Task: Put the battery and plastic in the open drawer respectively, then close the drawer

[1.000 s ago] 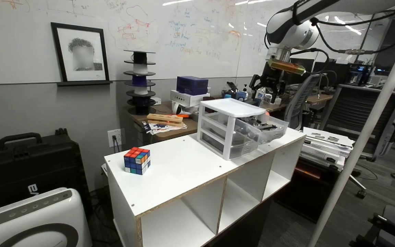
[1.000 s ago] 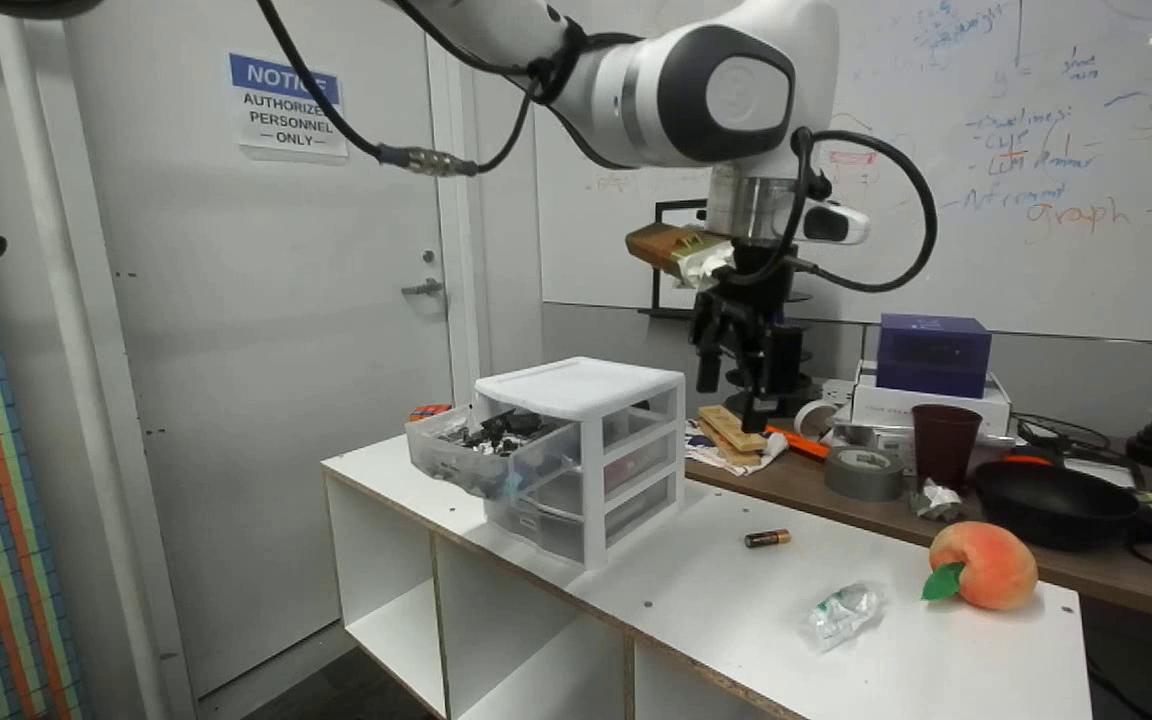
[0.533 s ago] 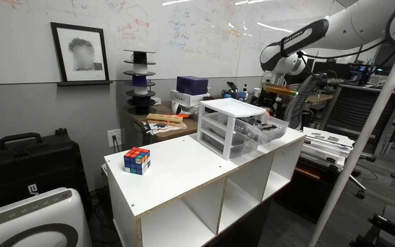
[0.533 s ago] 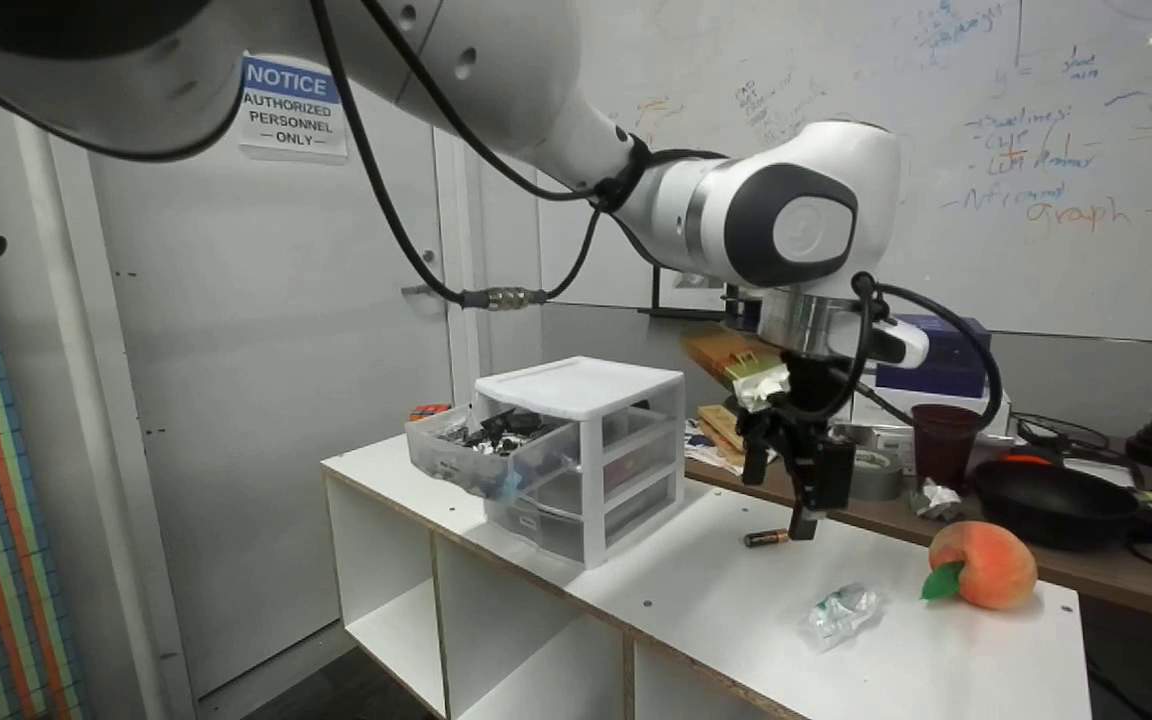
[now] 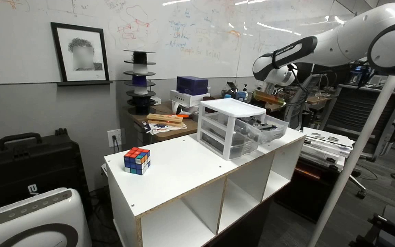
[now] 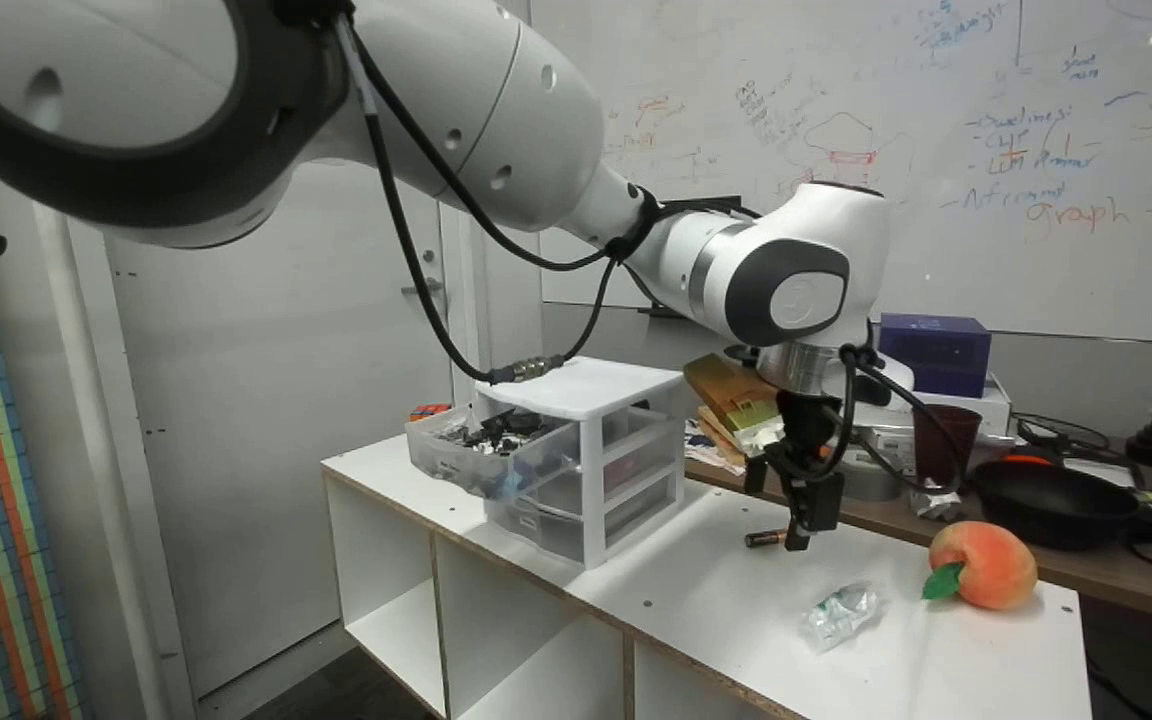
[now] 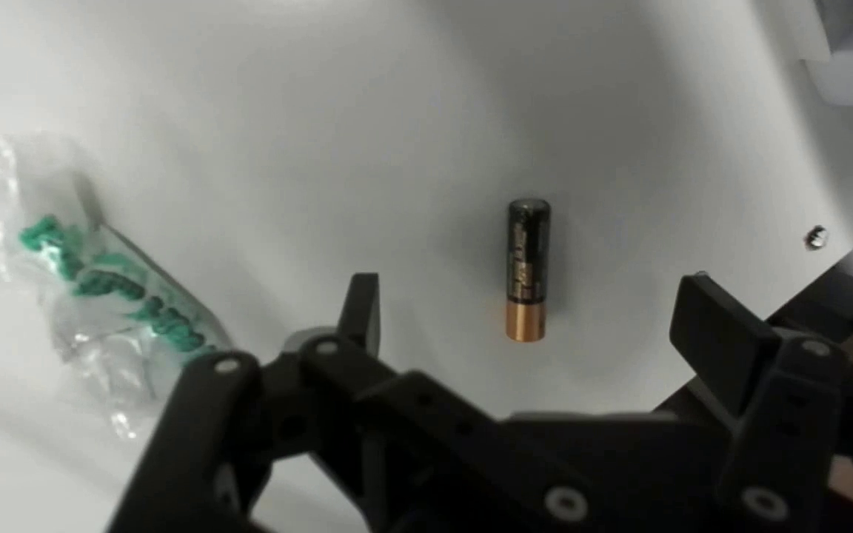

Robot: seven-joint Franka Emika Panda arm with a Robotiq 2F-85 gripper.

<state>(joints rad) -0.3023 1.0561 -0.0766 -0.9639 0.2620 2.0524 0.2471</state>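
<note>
The battery [image 6: 762, 538], black with a copper end, lies on the white shelf top and also shows in the wrist view [image 7: 527, 252]. The crumpled clear plastic [image 6: 841, 617] with green print lies nearby; it shows at the left of the wrist view [image 7: 112, 289]. The frosted drawer [image 6: 446, 462] is pulled out of its small unit and holds dark items; it shows in an exterior view [image 5: 276, 132]. My gripper [image 6: 776, 512] is open and empty, low over the battery. In the wrist view the battery lies between and beyond the open fingers [image 7: 526, 318].
The drawer unit [image 6: 591, 385] stands beside the arm on the white shelf [image 6: 696, 590]. A peach [image 6: 991, 568] lies near the shelf's end. A Rubik's cube [image 5: 137, 160] sits at the opposite end. A side desk holds a pan [image 6: 1056, 505] and a cup [image 6: 941, 445].
My open gripper has come down from above the drawer unit's height to low over the battery. The battery, plastic and drawer have not moved.
</note>
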